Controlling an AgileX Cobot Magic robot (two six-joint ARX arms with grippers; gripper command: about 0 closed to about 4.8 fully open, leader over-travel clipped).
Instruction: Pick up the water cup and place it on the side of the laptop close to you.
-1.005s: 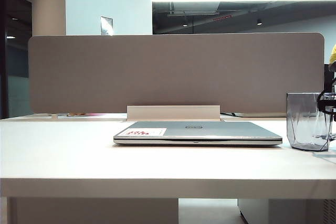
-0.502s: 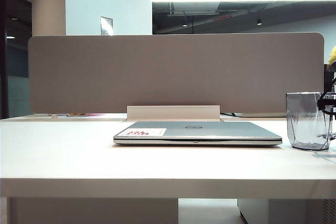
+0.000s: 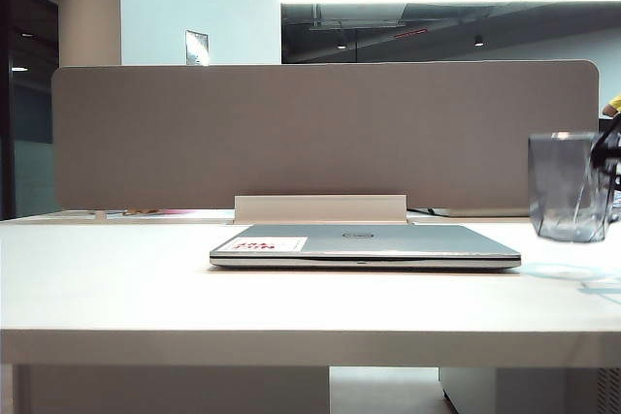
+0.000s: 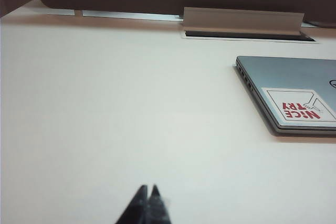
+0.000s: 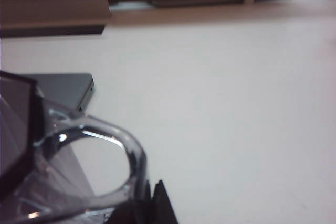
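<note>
Water cup risen off white table, right gripper clamped on handle; left gripper together.

Exterior view set low at bench edge level, facing the partition, both wrist views looking down close, laptop shared by all.

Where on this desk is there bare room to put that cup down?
The white table is bare from the laptop forward to the near edge, and all along its left. The water cup, lifted in the right gripper, occupies the right end. The shut left gripper hangs over the bare left.
</note>
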